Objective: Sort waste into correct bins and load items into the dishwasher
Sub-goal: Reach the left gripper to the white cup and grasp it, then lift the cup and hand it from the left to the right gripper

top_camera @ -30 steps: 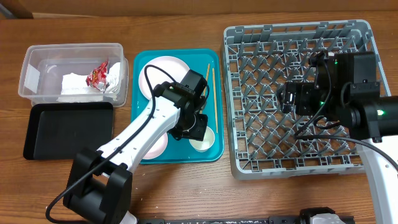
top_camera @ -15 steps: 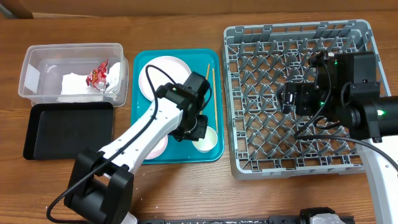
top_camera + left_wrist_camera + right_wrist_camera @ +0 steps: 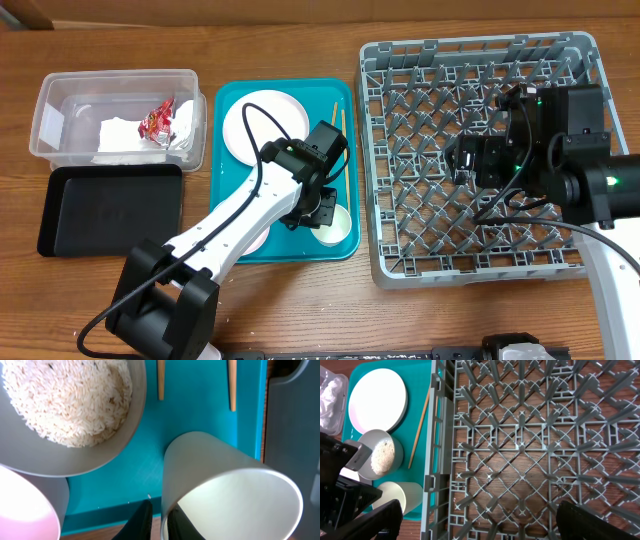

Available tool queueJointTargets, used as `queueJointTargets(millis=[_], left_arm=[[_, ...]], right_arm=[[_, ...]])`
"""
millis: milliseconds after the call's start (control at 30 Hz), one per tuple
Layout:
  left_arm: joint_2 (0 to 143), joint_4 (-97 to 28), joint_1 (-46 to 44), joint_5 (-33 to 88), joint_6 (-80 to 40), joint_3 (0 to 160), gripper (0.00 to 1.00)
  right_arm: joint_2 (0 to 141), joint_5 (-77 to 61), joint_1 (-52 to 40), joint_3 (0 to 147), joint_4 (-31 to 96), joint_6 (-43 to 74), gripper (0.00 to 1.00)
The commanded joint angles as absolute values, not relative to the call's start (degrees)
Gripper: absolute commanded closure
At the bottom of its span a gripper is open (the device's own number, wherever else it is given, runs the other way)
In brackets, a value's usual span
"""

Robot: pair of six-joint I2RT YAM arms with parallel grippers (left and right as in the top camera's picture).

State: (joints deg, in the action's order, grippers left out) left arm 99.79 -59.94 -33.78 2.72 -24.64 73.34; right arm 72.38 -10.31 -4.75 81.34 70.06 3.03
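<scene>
Left end effector (image 3: pixel 159 521) is nearly closed, pinching the rim of the small white cup (image 3: pixel 225 491) at the teal tray (image 3: pixel 200 410); overhead hides this grip beneath the arm. Loading the cup seems underway: next, lift and carry it to the grey rack (image 3: pixel 478 42), above which the right end effector (image 3: pixel 490 517) hangs wide open, empty.
</scene>
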Motion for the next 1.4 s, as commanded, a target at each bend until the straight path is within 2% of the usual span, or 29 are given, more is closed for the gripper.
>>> queueJointTargets(millis=[0, 133, 233, 400, 633, 733, 1000, 1200, 1367], left_arm=[[100.0, -58.8, -34.2, 1.5, -26.3, 71.7, 0.85], [100.0, -56.6, -34.2, 1.5, -26.7, 69.8, 0.86], [100.0, -56.6, -34.2, 1.5, -27.0, 69.6, 0.96], [99.9, -59.0, -34.0, 4.3, -26.8, 72.7, 0.96], [99.6, -73.4, -28.5, 21.1, -12.6, 91.3, 0.96], [98.7, -76.3, -22.3, 41.4, -2.4, 99.4, 0.96], [98.5, -79.3, -13.0, 64.4, 8.3, 99.7, 0.96], [98.5, -79.7, -9.3, 72.9, 11.4, 99.7, 0.96], [98.5, -79.6, -9.0, 77.8, 13.5, 99.7, 0.96]], right_arm=[[72.1, -10.8, -4.4, 82.8, 70.0, 3.2, 0.0], [72.1, -10.8, -4.4, 82.8, 70.0, 3.2, 0.0], [72.1, -10.8, -4.4, 82.8, 70.0, 3.2, 0.0], [72.1, -10.8, -4.4, 82.8, 70.0, 3.2, 0.0], [72.2, -23.6, -4.4, 82.4, 69.5, 3.2, 0.0], [72.2, -37.1, -4.4, 79.9, 65.5, 3.2, 0.0], [72.2, -56.4, -4.5, 75.2, 54.0, 3.0, 0.0], [72.2, -70.4, -4.5, 71.2, 41.6, 3.0, 0.0], [72.3, -71.3, -4.7, 70.8, 38.8, 3.2, 0.03]])
